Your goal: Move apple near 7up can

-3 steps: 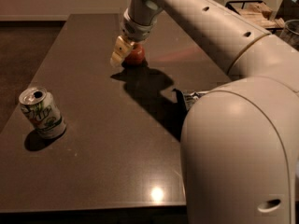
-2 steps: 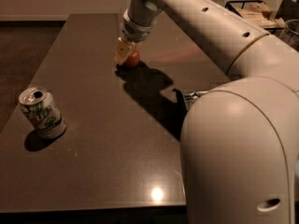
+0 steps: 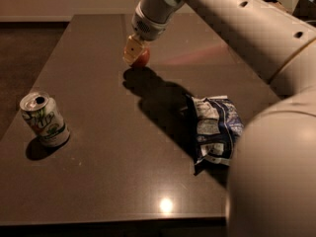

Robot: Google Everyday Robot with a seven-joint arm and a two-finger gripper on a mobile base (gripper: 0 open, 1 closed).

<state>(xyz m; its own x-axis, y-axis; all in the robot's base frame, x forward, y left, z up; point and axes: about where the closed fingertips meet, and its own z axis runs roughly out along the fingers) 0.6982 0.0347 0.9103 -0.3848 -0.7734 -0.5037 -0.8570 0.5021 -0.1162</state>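
Observation:
The apple (image 3: 143, 59) is small and red-orange and sits toward the far middle of the dark table (image 3: 98, 181). My gripper (image 3: 135, 51) comes down from the upper right and is shut on the apple, its pale fingers (image 3: 131, 49) covering the apple's left side. The apple is at or just above the table, right over its shadow. The 7up can (image 3: 44, 119) stands upright at the near left, silver-white with green lettering and an open top, well apart from the apple.
A blue-white crinkled chip bag (image 3: 214, 127) lies on the table's right side, between the apple and my body. My large pale arm (image 3: 276, 132) fills the right of the view. The table's front edge runs along the bottom.
The fingers have closed in on the apple. The arm has shifted, so the chip bag now shows. The can has not moved.

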